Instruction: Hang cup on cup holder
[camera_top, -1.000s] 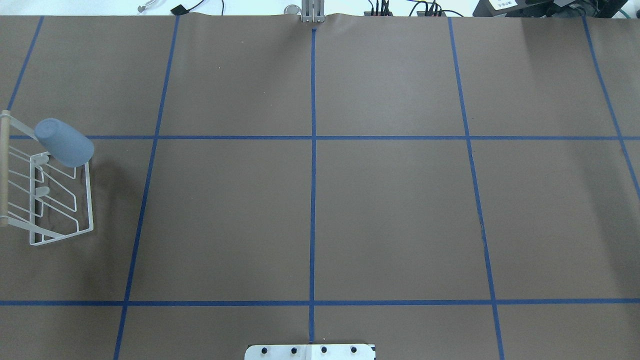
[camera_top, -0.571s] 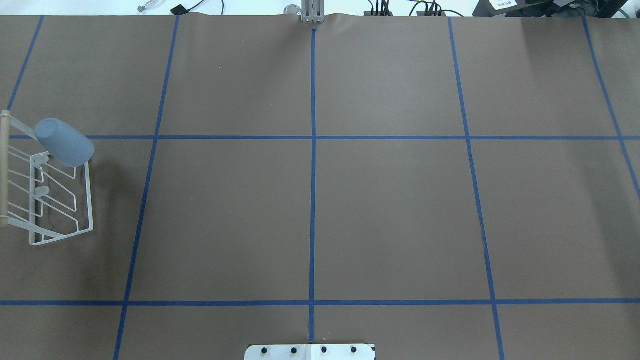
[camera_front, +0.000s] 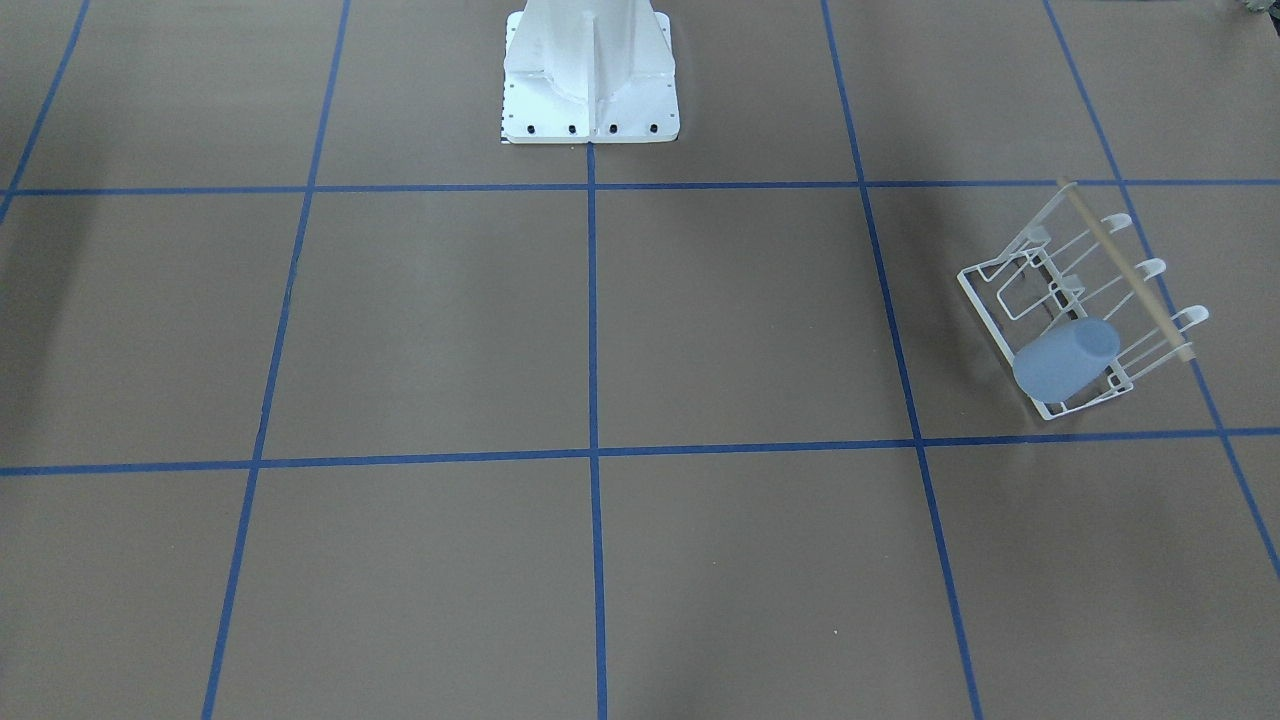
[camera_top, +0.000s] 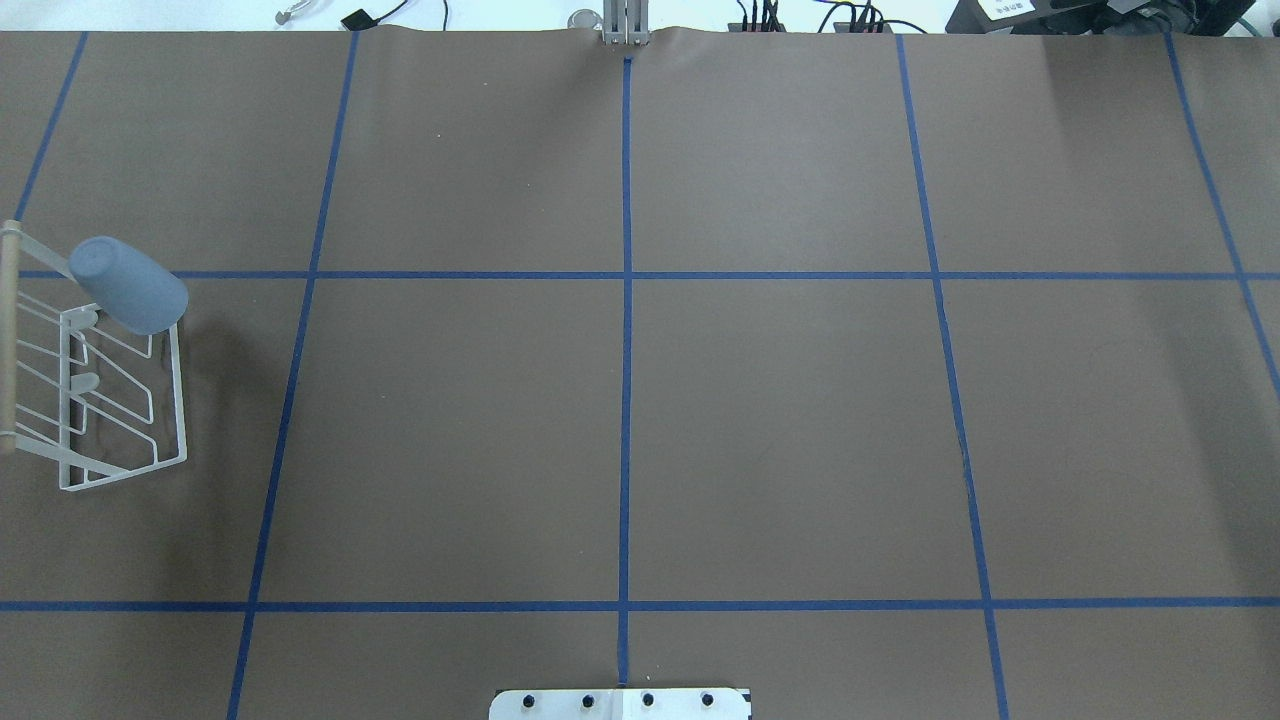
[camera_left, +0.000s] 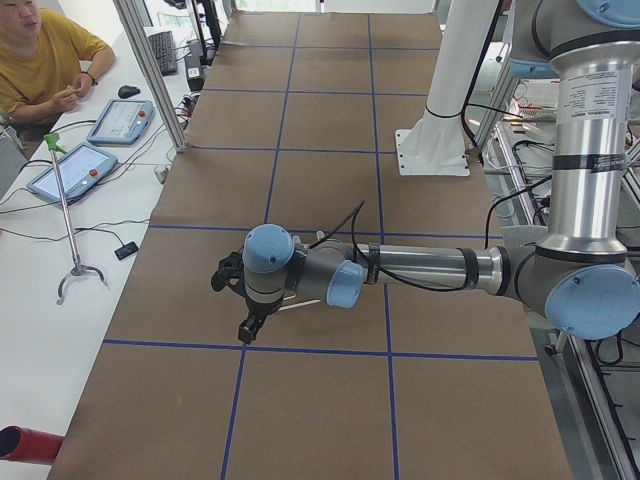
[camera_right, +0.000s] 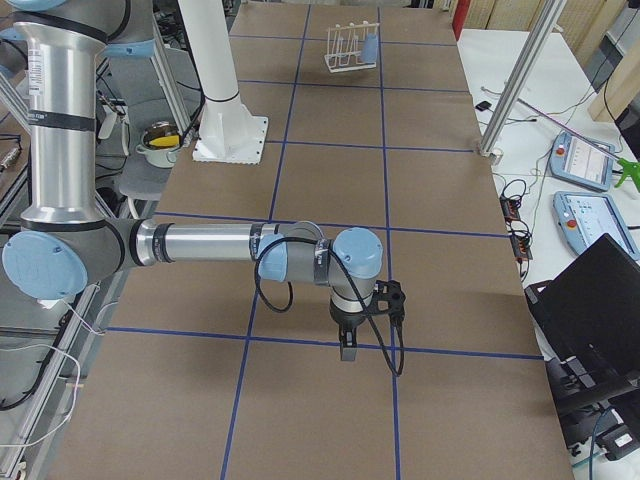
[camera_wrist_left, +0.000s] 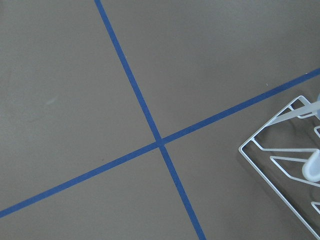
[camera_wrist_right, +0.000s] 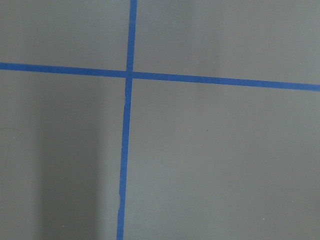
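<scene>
While no jaws touch it, the light blue tapered plastic cup (camera_top: 130, 285) hangs on the white wire cup holder with a wooden rod (camera_top: 85, 382).
The cup sits tilted, base up, over the holder's end prong, above the brown papered desk (camera_top: 780, 420). The left gripper (camera_left: 247, 328) hovers near the holder and the right gripper (camera_right: 347, 345) is well apart from it. Both grippers' jaws are spread.

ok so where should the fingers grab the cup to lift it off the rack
Probably across the cup's bare side wall, mid-body, coming from above. It sits mouth-down and tilted on the rack's end prong, so the rim end is crowded by wire; the closed end points up and is free.
</scene>
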